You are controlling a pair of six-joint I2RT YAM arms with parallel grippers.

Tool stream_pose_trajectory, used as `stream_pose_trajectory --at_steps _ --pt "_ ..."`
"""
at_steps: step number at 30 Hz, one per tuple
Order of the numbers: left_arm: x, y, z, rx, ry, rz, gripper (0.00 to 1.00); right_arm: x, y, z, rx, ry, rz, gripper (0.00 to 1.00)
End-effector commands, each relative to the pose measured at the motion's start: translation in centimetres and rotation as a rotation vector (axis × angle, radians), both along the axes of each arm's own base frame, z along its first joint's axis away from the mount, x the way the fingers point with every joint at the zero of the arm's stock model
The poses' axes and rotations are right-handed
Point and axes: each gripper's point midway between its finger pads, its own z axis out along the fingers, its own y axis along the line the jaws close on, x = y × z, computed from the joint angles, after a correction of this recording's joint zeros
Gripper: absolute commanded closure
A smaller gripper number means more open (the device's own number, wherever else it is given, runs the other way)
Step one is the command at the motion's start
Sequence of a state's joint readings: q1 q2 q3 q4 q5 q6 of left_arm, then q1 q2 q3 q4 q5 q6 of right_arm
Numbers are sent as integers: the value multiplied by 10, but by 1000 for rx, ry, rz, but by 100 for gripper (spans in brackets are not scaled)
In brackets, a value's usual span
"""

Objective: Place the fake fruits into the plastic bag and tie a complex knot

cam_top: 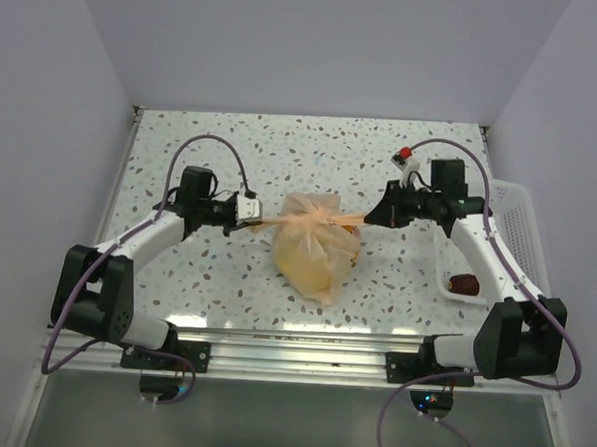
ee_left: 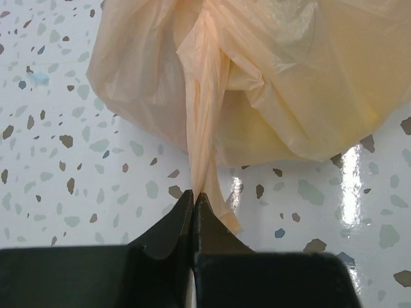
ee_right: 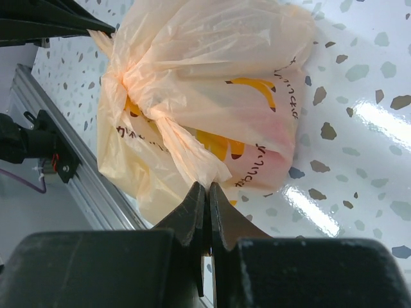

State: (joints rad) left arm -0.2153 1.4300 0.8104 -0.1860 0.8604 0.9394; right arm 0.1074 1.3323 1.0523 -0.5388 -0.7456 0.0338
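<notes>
On the speckled tabletop [cam_top: 232, 150], the plastic bag [cam_top: 317, 255] sits mid-table between the arms, with a yellow bulk showing through its skin. The left gripper [ee_left: 194, 196] is pressed together on one handle strand [ee_left: 204, 115]. The right gripper [ee_right: 207, 187] is pinching the other strand [ee_right: 186, 151]. Both strands run taut to the knot [ee_right: 119, 74] at the bag's neck.

The film is thin, so an outward pull could stretch or tear it, or a strand could slide out of the jaws. An uneven pull could drag or tip the bag. A dark maroon fruit [cam_top: 464, 283] lies in the white basket [cam_top: 519, 220], outside the bag, so cinching now would likely leave it out.
</notes>
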Motion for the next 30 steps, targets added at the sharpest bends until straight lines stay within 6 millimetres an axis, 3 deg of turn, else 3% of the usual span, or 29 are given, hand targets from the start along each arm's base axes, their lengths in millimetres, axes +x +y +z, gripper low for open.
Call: stream_pose_trajectory --at_steps 1,12,18,21,23,26,27,29,30 --pt "14 82 -40 216 49 240 100 28 -63 -6 -183 -74 -204 100" --pt "17 111 -60 285 64 274 100 36 -112 -47 -349 -53 -318 100" --pt "16 118 -71 317 72 274 100 37 -132 -65 -415 -42 -349 100" --pt "18 132 -77 339 71 307 100 37 -139 -73 -440 -33 -354 100" --pt "20 135 -76 337 76 322 100 37 -135 -71 -422 -42 -329 100" --pt "28 126 -51 264 89 339 100 45 -124 -44 -355 -86 -314 100" --pt "43 123 -22 222 49 362 100 54 -114 -20 -311 -132 -290 100" --pt "56 114 12 130 63 399 100 59 -104 6 -258 -153 -276 100" --pt "69 109 48 81 22 400 100 68 -93 36 -214 -215 -247 100"
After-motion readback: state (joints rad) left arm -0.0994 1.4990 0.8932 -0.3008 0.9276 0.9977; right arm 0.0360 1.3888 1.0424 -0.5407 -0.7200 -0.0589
